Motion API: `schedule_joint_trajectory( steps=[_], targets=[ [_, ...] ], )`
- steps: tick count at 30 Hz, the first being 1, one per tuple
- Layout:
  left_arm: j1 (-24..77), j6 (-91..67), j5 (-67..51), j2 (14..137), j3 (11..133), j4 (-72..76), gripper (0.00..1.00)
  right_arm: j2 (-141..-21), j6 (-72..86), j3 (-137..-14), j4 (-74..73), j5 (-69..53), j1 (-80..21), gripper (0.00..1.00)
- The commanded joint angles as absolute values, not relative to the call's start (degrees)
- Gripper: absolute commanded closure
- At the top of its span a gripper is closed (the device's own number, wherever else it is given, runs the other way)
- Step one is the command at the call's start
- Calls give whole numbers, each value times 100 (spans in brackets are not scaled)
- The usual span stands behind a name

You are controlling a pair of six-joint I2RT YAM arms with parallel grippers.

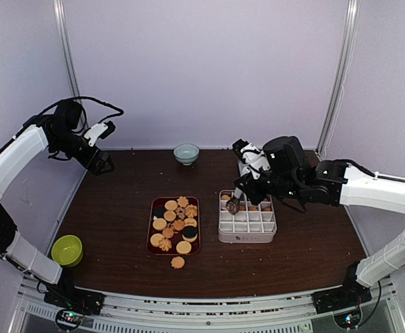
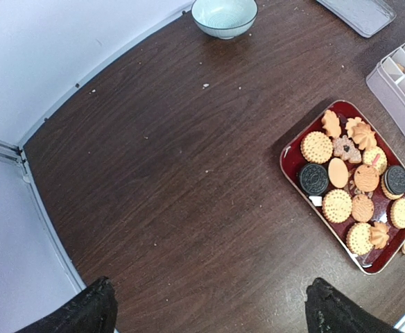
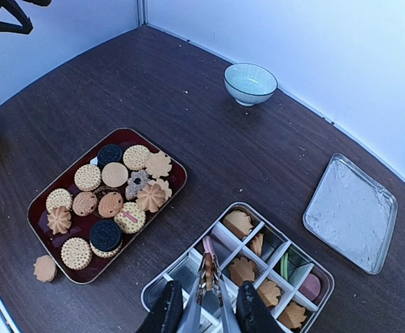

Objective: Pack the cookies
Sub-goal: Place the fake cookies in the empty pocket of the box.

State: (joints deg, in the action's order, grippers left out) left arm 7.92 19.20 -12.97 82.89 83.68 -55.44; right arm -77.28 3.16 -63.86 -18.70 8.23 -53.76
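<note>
Right tool (image 1: 234,202): narrow, gripping tongs that hold one brown cookie (image 3: 207,270) edge-on above the white gridded plastic box (image 1: 247,227). Left tool (image 2: 213,309): jaws wide, empty, raised. Cookies (image 1: 175,223): round and flower-shaped, heaped on glossy red tray (image 1: 151,239).

Dark wood desk (image 1: 119,208), pale blue bowl (image 1: 186,153) at its far edge, green bowl (image 1: 67,250) near-left, clear lid (image 3: 350,211) lying flat.

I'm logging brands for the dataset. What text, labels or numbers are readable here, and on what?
No text is legible in any view.
Small dark print on the front wall of the divided box: too small to read.
Embossed pattern on the dark sandwich cookies: too blurred to make out any letters.
</note>
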Motion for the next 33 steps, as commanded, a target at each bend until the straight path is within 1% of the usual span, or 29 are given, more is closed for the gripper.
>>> schedule_joint_trajectory(
  steps=[1,16,18,21,23,25,30,33],
  targets=[
    [764,1961,-1411,8249,8394,-5476,3,-7588,409,-6315,-1727,902,-5386,100],
    [758,1962,-1367,8239,8374,-5482,3,-7945,449,-6530,-1586,500,-5389,100],
    [762,1969,-1381,8244,8376,-5484,3,-7986,435,-6551,-1631,569,-5393,95],
    [757,1969,-1377,8242,8382,-5484,3,-8007,423,-6612,-1688,610,-5395,81],
    [764,1964,-1384,8241,8392,-5484,3,-7976,422,-6640,-1671,642,-5390,74],
    [760,1963,-1382,8243,8402,-5484,3,-7929,414,-6686,-1634,677,-5389,69],
    [764,1960,-1388,8220,8419,-5493,3,-7789,414,-6828,-1561,668,-5399,67],
    [762,1960,-1378,8200,8420,-5493,3,-7715,436,-6885,-1489,579,-5439,70]
  ],
)
